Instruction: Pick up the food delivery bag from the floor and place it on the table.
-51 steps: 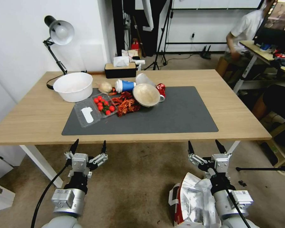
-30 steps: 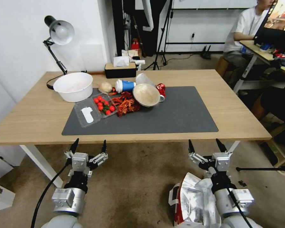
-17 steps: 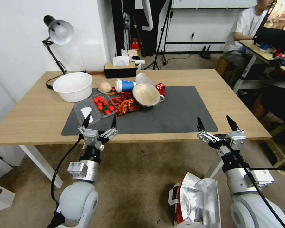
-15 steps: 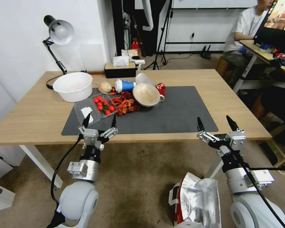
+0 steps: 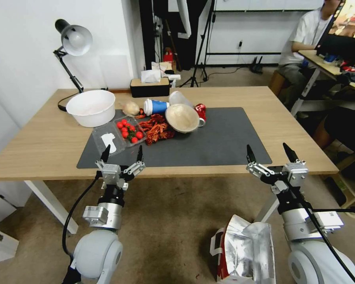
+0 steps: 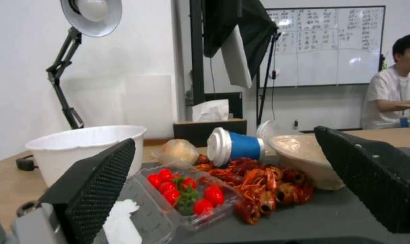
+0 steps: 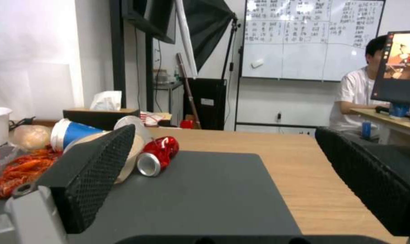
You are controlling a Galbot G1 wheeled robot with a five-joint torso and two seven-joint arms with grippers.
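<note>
On the floor (image 5: 173, 221) by my right arm, food delivery bag (image 5: 244, 252) sits well below right end effector (image 5: 271, 154), fingers apart, raised at the tabletop (image 5: 296, 134) front edge. Left end effector (image 5: 122, 153) likewise raised, fingers apart, empty.

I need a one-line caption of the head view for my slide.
Both open claws, left and right, hover at the table edge; the bag sits on the floor.

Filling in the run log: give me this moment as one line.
bag: food delivery bag on floor, ungrasped | left gripper: open, at table edge | right gripper: open, at table edge
</note>
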